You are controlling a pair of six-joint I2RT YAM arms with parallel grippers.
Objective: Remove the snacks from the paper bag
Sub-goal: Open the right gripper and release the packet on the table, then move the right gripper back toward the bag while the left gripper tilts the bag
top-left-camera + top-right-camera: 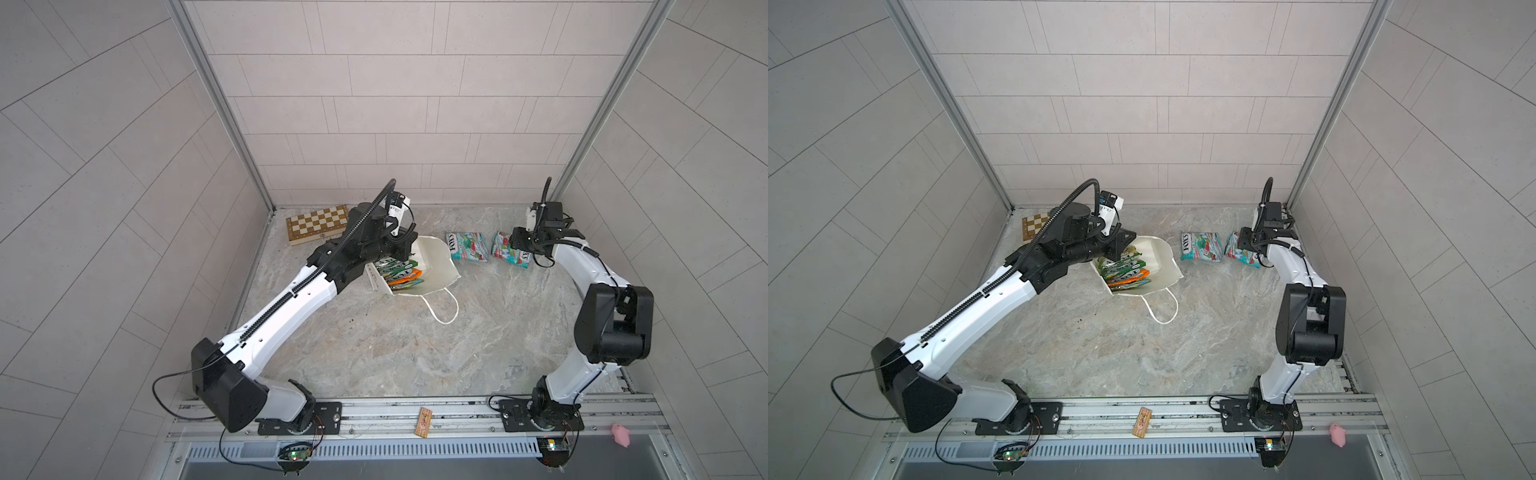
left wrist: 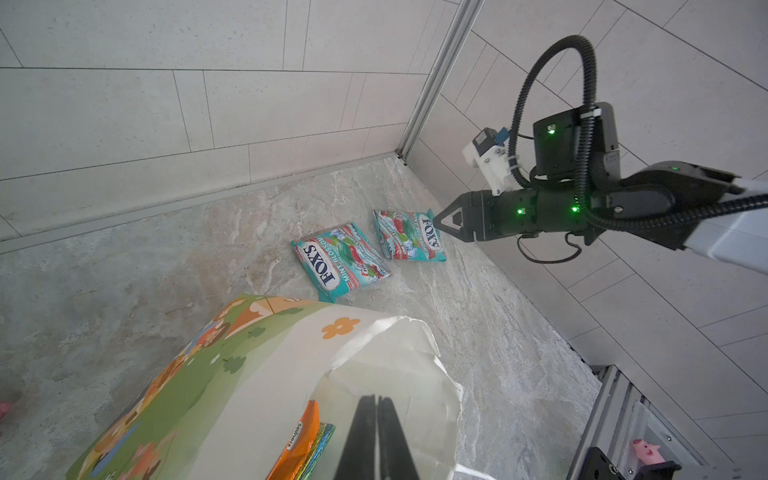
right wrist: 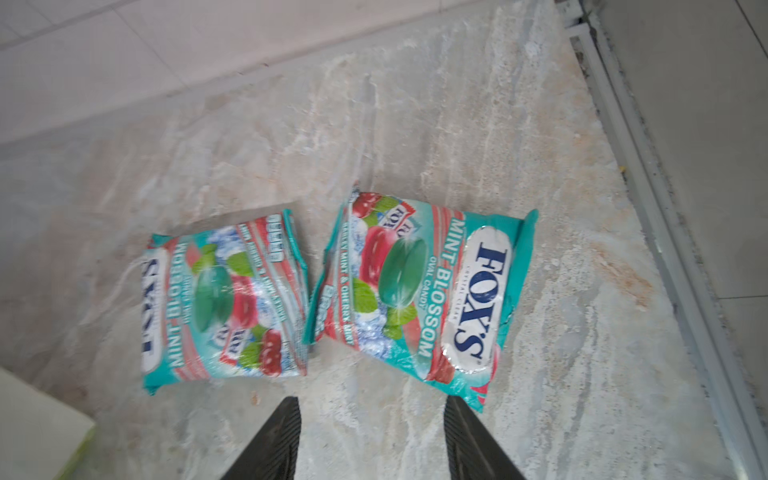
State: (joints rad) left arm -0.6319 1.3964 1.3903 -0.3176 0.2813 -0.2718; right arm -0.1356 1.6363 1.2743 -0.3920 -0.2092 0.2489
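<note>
Snacks (image 1: 399,274) in green and orange stood on edge inside the bag (image 1: 434,259) in both top views. Two teal packets (image 1: 466,246) lay flat to the bag's right, near it but apart. The left gripper (image 1: 409,248) sat at the bag's far-left rim, and the right gripper (image 1: 519,245) hung over the teal packet farther from the bag. A chessboard (image 1: 318,224) lay beyond the bag to its left. A pink toy (image 1: 620,434) sat well away from the bag; neither blocked anything.

From the left wrist, the left jaws were pressed flat together over the bag's open mouth. Whether they pinched paper could not be told. An orange packet (image 2: 299,440) showed just inside that mouth.

From the right wrist, the right jaws stood well apart and empty above bare floor, just short of the teal packets (image 3: 424,291).

The step in hand seemed to be a return to the bag for another packet. The right gripper would do best to rise clear of the teal packets and come down over the mouth. It could then pinch one packet by its top edge while the left arm steadied the bag. The crumpled right wall, the cord handle (image 1: 446,307) beside the bag and the left arm crowding the mouth looked like the likeliest snags.
</note>
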